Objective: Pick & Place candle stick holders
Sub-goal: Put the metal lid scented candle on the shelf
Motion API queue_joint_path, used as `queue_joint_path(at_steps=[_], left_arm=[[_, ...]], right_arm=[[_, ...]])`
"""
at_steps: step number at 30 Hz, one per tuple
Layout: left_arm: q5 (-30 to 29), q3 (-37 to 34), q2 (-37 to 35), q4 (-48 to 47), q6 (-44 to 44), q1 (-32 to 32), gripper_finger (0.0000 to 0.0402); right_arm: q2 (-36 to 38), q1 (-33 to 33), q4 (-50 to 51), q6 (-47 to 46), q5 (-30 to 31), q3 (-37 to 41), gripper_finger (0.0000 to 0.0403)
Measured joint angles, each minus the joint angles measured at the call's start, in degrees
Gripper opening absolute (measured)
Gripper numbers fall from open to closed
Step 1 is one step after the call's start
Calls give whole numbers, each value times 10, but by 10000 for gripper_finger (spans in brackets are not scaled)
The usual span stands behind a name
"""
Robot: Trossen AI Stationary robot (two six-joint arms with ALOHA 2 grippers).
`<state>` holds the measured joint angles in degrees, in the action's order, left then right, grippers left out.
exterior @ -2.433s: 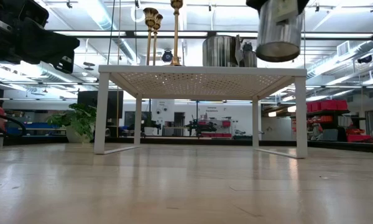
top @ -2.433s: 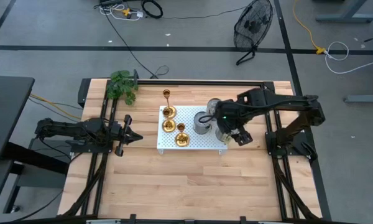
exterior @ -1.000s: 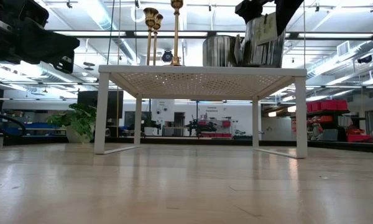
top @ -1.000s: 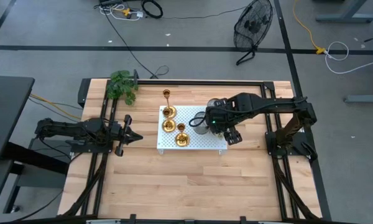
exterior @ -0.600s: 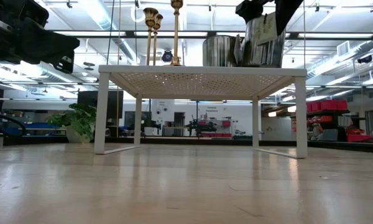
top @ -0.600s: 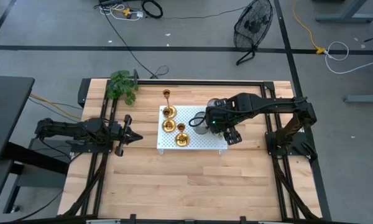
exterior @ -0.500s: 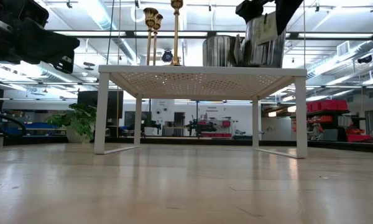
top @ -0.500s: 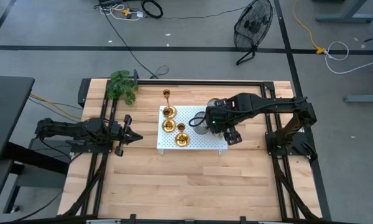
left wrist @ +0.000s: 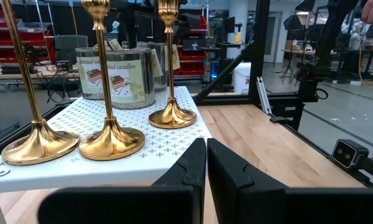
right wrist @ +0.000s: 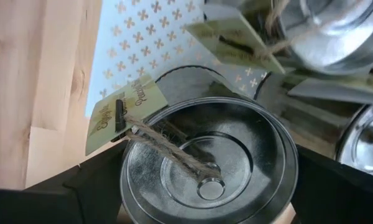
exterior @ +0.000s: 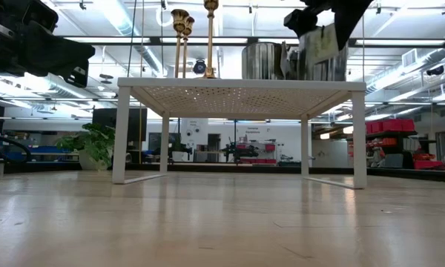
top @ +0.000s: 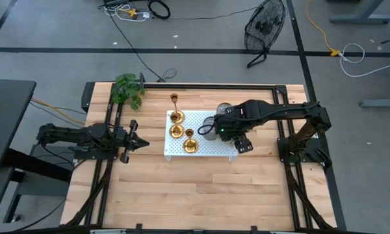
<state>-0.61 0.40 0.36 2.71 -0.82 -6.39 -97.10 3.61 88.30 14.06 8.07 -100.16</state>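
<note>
Holders: I saw three shiny gold-brass candle stick holders with slim upright stems and round dished bases standing on the white perforated metal riser, grouped at the end toward the left arm.
Long axis: every stem stood vertical, so I judged a level, sideways grasp on a stem would suit.
Neighbours: grey metal candle tins with paper tags sat behind the holders, toward the riser's other end.
Left gripper: its fingers were pressed together on nothing, parked level at the table's left side, pointing straight at the holders.
Right gripper: its jaws stood wide around a round silver tin with a twine-tied tag over the riser's right end; whether they were clamping it I could not tell.
Deciding relation: the holders lay dead ahead of the left gripper and across the tins from the right, so I judged the left arm better placed for the pick.
</note>
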Motion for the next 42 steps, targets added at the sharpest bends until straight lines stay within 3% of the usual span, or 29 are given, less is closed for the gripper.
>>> queue_joint_path(at_steps=[42], left_arm=[[0, 0, 0, 0, 0, 0, 19]], right_arm=[[0, 0, -29, -1, 0, 0, 392]])
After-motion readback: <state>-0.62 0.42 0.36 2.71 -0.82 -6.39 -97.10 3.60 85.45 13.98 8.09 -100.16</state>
